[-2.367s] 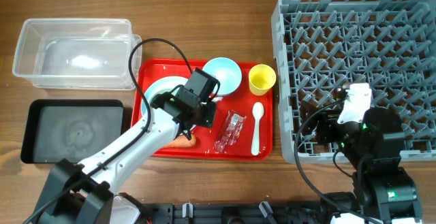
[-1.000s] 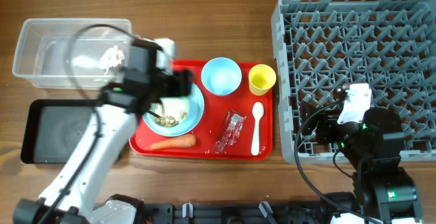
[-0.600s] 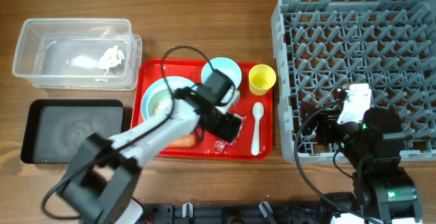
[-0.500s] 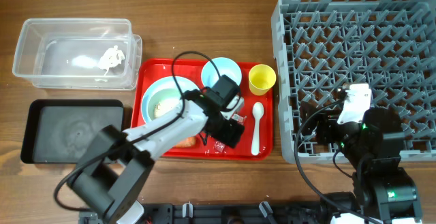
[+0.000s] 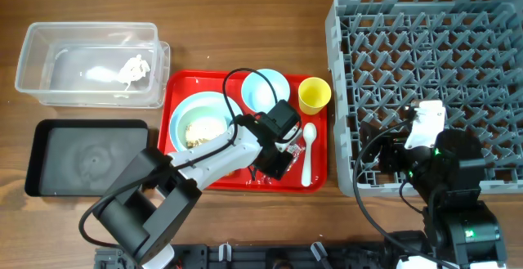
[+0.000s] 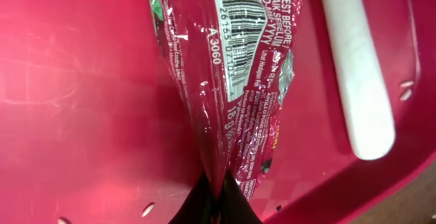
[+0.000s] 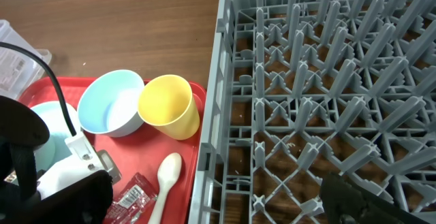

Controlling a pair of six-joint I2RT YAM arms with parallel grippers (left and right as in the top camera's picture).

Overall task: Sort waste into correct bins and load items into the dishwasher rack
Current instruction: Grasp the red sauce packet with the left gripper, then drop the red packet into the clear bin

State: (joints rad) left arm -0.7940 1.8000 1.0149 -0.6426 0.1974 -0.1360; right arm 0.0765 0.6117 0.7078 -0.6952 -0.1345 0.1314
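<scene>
**Left gripper pinched on the wrapper, low on the red tray**

Your left gripper (image 6: pixel 214 195) has its fingertips drawn together on the narrow end of the red-and-clear wrapper (image 6: pixel 238 67). The wrapper fans out from the pinch, barcode side up, over the floor of the red tray (image 6: pixel 82 81).

The white spoon (image 6: pixel 357 74) lies just beside the wrapper at 3 o'clock.

Seen from overhead, working outward from the gripper:
- The pale blue bowl (image 5: pixel 265 89) sits at 12 o'clock.
- The yellow cup (image 5: pixel 314 95) sits at 1 o'clock.
- The blue plate (image 5: pixel 184 109), holding food scraps (image 5: pixel 203 130), sits at 9 to 10 o'clock.

Off the tray:
- The clear tub (image 5: pixel 90 28) stands at 10 o'clock with the white tissue (image 5: pixel 135 69) inside.
- The black tray (image 5: pixel 86 154) lies at 9 o'clock.
- The dishwasher rack (image 5: pixel 433 56) fills 1 to 3 o'clock.

Your right gripper (image 7: pixel 368 195) hangs over the rack's near left corner. Its fingers are fully open.
</scene>
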